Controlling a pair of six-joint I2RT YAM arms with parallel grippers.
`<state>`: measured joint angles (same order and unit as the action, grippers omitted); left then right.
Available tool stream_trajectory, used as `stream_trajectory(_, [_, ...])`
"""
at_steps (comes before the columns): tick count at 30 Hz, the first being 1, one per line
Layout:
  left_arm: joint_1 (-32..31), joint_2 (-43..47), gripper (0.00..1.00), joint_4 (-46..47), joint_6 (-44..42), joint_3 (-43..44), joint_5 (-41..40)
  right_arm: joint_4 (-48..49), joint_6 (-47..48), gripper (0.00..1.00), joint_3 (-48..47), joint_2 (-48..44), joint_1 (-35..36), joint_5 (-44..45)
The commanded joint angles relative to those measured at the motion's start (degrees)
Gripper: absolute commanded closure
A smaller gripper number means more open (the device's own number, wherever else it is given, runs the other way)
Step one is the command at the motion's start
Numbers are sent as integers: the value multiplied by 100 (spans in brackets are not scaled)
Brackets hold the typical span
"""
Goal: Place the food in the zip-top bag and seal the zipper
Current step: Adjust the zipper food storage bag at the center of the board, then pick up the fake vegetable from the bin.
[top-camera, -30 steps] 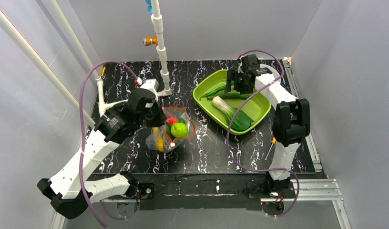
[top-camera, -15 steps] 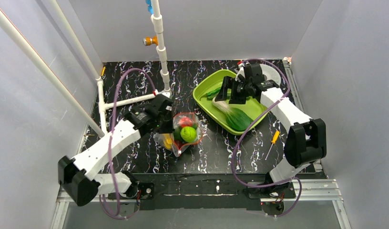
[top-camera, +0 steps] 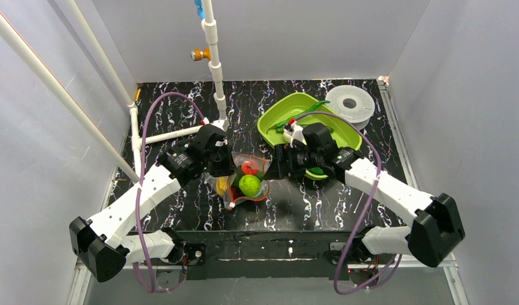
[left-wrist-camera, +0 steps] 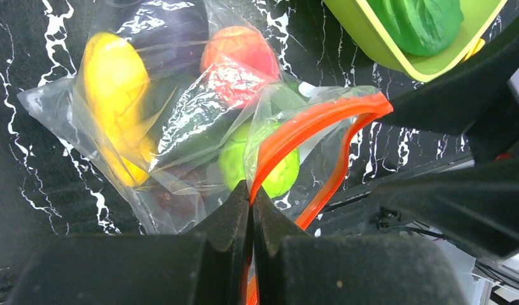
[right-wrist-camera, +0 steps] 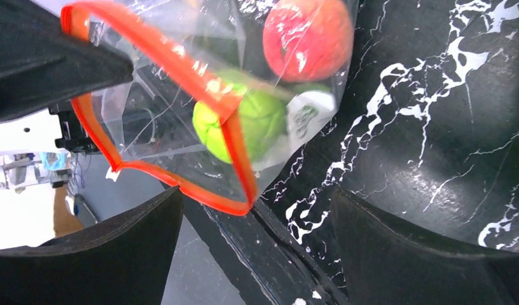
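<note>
Pinching the zipper [left-wrist-camera: 308,124] of the zip-top bag [left-wrist-camera: 53,105] in tightly closed left jaws, near the middle of the counter [top-camera: 289,203]. Inside the bag: yellow fruit [left-wrist-camera: 114,82], red-orange fruit [left-wrist-camera: 241,51], round green fruit [left-wrist-camera: 235,165]. At the bag's 3 o'clock, right jaws spread wide, gripping nothing. At 1 o'clock, lime-green tray [left-wrist-camera: 378,47] with bok choy [left-wrist-camera: 422,22].

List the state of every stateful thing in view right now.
zip-top bag: partly filled with food
zipper: unsealed, mouth gaping
left gripper: shut on the zipper
right gripper: open, empty, at the bag's mouth
lime-green tray: bok choy inside
</note>
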<state>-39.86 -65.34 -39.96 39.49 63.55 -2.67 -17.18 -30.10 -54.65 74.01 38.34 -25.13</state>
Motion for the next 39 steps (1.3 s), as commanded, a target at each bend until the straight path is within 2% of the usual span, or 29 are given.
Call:
stream_trajectory(1, [22, 146, 100, 93, 113, 47, 115, 688, -250, 9, 500, -637, 300, 642])
stream_trajectory(4, [25, 170, 100, 129, 149, 98, 179, 841, -461, 9, 779, -759, 430, 897])
stream_trajectory(7, [24, 192, 100, 201, 230, 89, 263, 984, -659, 14, 807, -616, 601, 1185])
stream_trajectory(11, [22, 175, 100, 283, 311, 88, 356, 887, -950, 31, 639, -289, 793, 1757])
stream_trajectory(17, [23, 227, 100, 311, 384, 134, 477, 838, -965, 68, 438, -32, 955, 1796])
stream_trajectory(21, [26, 279, 100, 261, 339, 242, 396, 668, -787, 76, 83, -25, 1061, 1819])
stream_trajectory(22, [27, 283, 100, 235, 325, 271, 358, 575, -761, 75, -25, -19, 1062, 1856])
stream_trajectory(27, [24, 318, 100, 175, 252, 268, 169, -199, -504, 35, -549, -136, 1053, 2390])
stream_trajectory(32, [27, 311, 100, 146, 218, 233, 170, -597, -70, 16, -1006, -543, 873, 2996])
stream_trajectory(34, [25, 305, 100, 128, 190, 250, 159, -651, -55, 5, -1158, -565, 573, 3173])
stream_trajectory(39, [23, 278, 100, 101, 141, 263, 123, -411, 309, 2, -1373, -83, -735, 3110])
